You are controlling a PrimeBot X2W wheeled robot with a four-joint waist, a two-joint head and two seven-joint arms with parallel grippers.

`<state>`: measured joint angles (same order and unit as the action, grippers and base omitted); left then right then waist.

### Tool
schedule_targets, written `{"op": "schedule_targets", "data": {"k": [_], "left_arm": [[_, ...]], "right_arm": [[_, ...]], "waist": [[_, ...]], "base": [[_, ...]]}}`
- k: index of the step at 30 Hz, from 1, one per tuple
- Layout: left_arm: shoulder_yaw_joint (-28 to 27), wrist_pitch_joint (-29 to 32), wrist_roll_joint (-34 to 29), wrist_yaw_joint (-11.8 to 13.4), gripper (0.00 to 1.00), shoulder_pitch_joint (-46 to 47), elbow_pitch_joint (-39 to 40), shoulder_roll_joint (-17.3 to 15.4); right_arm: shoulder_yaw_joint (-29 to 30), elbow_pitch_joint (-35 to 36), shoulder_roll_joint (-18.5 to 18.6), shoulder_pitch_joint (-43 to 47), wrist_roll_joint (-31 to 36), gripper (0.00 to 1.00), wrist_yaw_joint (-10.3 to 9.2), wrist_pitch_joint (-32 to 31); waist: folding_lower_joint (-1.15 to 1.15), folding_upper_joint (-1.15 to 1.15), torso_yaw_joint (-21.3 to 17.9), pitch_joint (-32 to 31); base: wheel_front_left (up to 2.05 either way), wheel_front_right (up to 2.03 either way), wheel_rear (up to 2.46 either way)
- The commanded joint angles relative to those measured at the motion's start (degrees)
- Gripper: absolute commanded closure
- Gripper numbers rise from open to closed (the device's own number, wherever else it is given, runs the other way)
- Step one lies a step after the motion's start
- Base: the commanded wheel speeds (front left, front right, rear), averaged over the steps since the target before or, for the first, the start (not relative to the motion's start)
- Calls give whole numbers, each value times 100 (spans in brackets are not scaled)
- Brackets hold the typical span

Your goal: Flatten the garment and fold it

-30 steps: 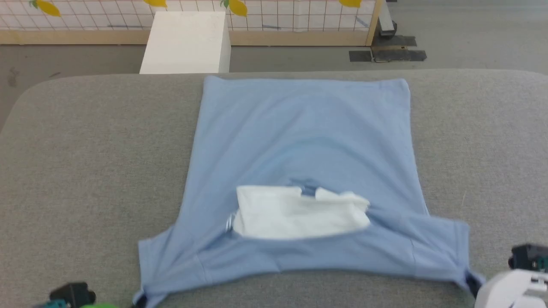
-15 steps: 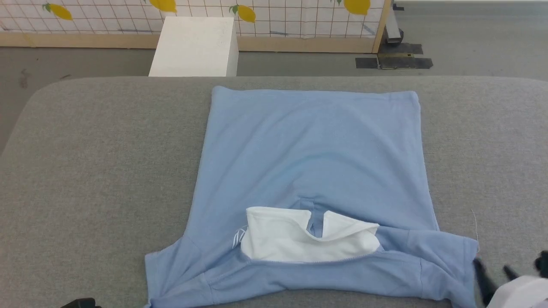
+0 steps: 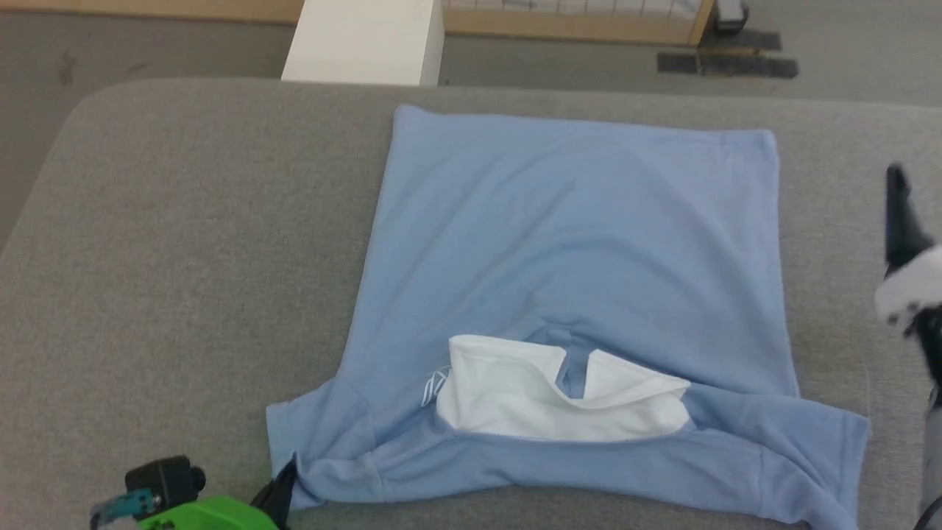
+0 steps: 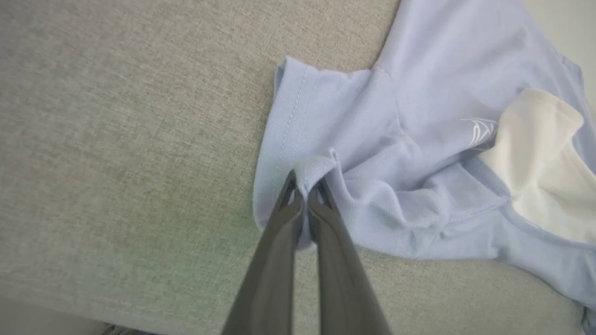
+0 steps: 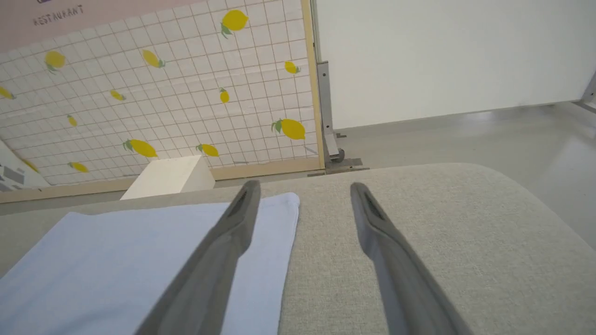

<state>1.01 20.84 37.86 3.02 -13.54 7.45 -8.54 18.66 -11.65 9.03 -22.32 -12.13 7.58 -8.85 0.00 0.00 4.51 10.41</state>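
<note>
Two grippers are ours, and they differ. Our left gripper (image 4: 305, 186) is clamped on the garment (image 3: 574, 243). In the left wrist view its dark fingers (image 4: 274, 251) meet on a fold of blue cloth at the near edge of the left sleeve (image 4: 298, 116), and the cloth bunches into wrinkles just beside the tips. Our right gripper (image 5: 302, 188) holds nothing. In the right wrist view its fingers stand well apart, one crossing the garment's far right corner and the other crossing the bare table (image 5: 419, 232).

We see the garment spread on the grey table, its hem (image 3: 589, 126) near the far edge and its neck toward us. The body lies mostly flat and smooth. White lining (image 3: 559, 397) shows in the open neck, with a small white logo (image 3: 436, 383) just to its left. Both sleeves reach out sideways at the near end. The right sleeve (image 3: 824, 456) rests loose on the table, well apart from the right gripper, which shows blurred at the head view's right edge, beside the garment's right side.

Beyond the table we see a white box (image 3: 364, 40) on the grey floor (image 3: 147, 51), and behind it a tiled panel (image 5: 163, 93) printed with lemons, framed in pale wood.
</note>
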Motion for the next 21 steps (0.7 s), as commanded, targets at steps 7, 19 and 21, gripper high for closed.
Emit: {"op": "schedule_targets", "data": {"k": [7,19,21], "left_arm": [[216,-234,-41,-127,100,557,-29,188],[453,-609,23,-349,100,1125,-365,344],[477,-659,39,-374,100,1185,-409,360]], "right_arm": [[9,-1252,711,-1774,295,0,-9,-581],[-32,-2065,1273,-3278,796,0,-9,-2873],[28,-2046,1263,-3355,862,0,-9,-3231]], "waist": [[0,0,803,1320],[0,0,1264,2411],[0,0,1292,2495]], "base": [[0,0,0],[0,0,0],[0,0,0]]}}
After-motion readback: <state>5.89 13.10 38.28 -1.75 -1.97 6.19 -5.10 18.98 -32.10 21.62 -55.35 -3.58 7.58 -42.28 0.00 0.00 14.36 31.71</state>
